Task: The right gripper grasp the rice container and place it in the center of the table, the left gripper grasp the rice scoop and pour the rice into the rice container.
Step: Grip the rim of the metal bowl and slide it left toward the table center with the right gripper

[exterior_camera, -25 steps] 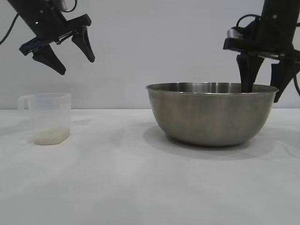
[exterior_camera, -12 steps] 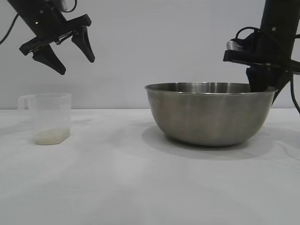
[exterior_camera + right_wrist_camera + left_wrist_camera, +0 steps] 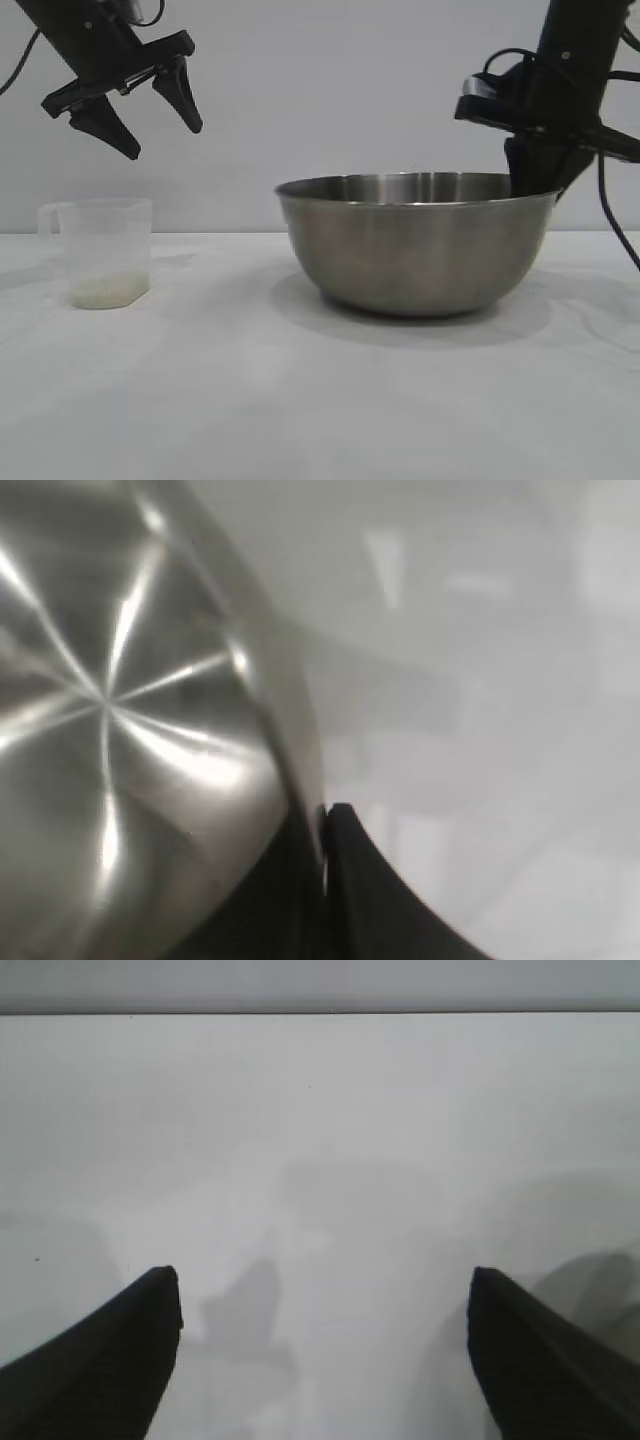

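The rice container (image 3: 418, 245), a big steel bowl, stands on the white table (image 3: 250, 400) right of the middle. My right gripper (image 3: 535, 180) is shut on the rim at the bowl's right side, one finger inside and one outside; the right wrist view shows the rim (image 3: 300, 770) pinched between the black fingers of that gripper (image 3: 322, 825). The rice scoop (image 3: 100, 250), a translucent cup with a thin layer of rice (image 3: 105, 292) at its bottom, stands at the far left. My left gripper (image 3: 160, 125) hangs open above the scoop, apart from it; in its wrist view this gripper (image 3: 325, 1290) frames only bare tabletop.
A plain grey wall runs behind the table. White tabletop lies between the scoop and the bowl and in front of both.
My right gripper has shut on the bowl's rim, and the bowl has slid to the left with it. The left gripper and the scoop have stayed still.
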